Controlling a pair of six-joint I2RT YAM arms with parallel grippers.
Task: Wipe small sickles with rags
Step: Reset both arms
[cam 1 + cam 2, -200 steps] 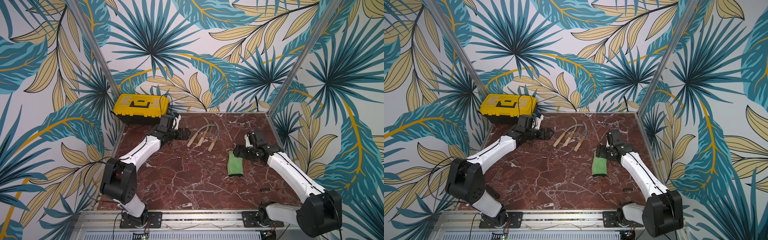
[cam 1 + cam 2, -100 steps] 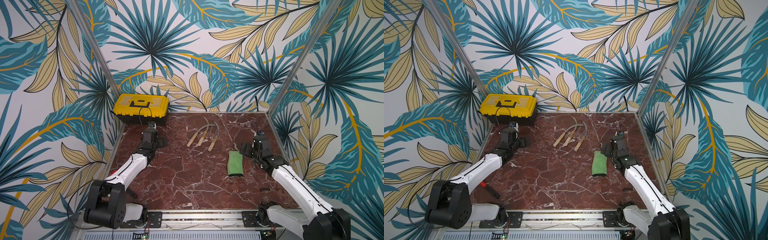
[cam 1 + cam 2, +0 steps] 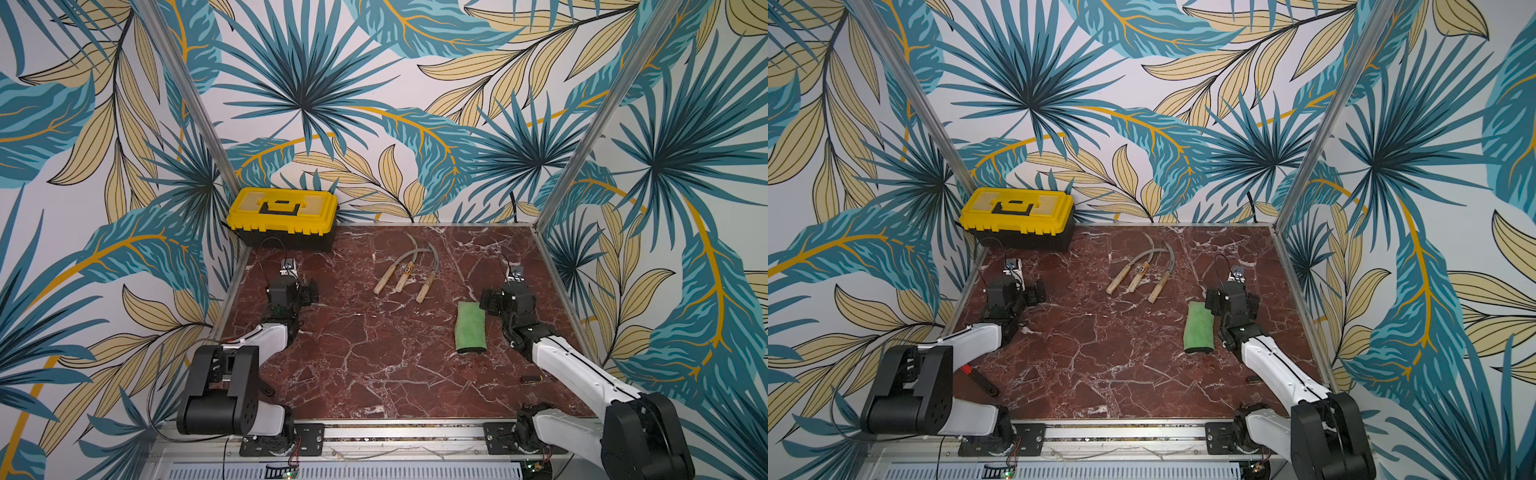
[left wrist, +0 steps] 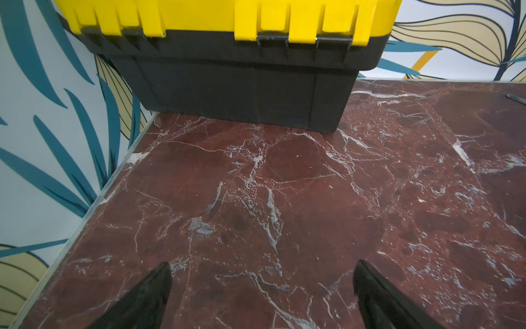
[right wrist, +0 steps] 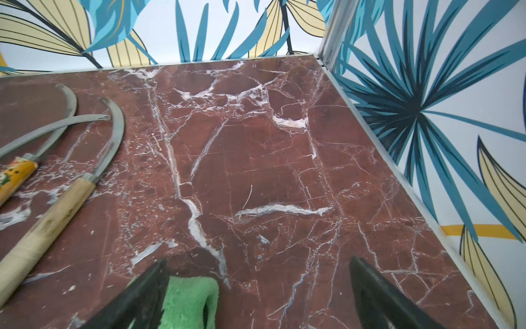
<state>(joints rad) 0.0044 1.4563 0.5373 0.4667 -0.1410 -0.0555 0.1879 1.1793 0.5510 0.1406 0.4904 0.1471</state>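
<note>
Jaws of left gripper (image 4: 262, 273) wide apart, empty, facing yellow toolbox (image 4: 227, 71). 3 small sickles (image 3: 409, 270) lie well apart from both grippers, between them, blades crossed. Rag (image 5: 189, 299) sits just beside 1 finger of right gripper (image 5: 256, 270), jaws apart, empty. Risk: closing here misses the rag or pinches only its edge. Lifting 1 sickle may drag another.

The red marble table (image 3: 374, 361) carried a yellow toolbox (image 3: 282, 216) straight ahead of the left gripper (image 4: 262, 284). Three sickles (image 3: 409, 270) lay together between the two grippers, slightly ahead of them, and a green rag (image 3: 470, 328) lay just beside the right gripper (image 5: 257, 284).
</note>
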